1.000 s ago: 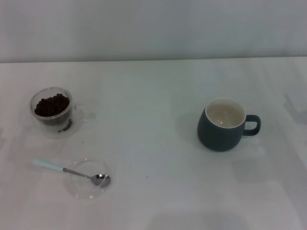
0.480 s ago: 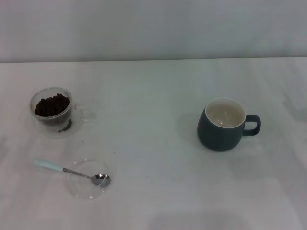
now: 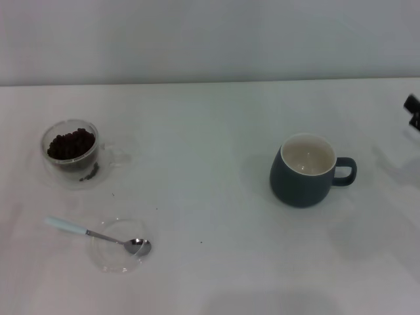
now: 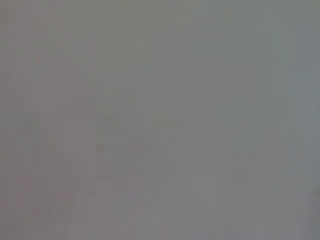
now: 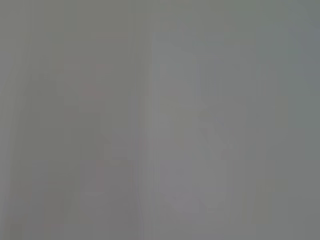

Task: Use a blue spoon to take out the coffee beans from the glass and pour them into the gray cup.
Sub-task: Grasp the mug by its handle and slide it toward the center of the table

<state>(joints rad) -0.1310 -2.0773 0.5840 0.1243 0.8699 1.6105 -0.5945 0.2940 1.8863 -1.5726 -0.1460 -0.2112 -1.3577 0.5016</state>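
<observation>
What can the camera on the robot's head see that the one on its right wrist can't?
Only the head view shows objects: the glass holding coffee beans, the blue spoon with its bowl resting in a flat clear dish, the gray cup standing apart on the right side, and a dark bit of the right gripper at the right edge. The right wrist view shows only a plain gray blur, with no object to make out. Nothing recognisable is shared.
</observation>
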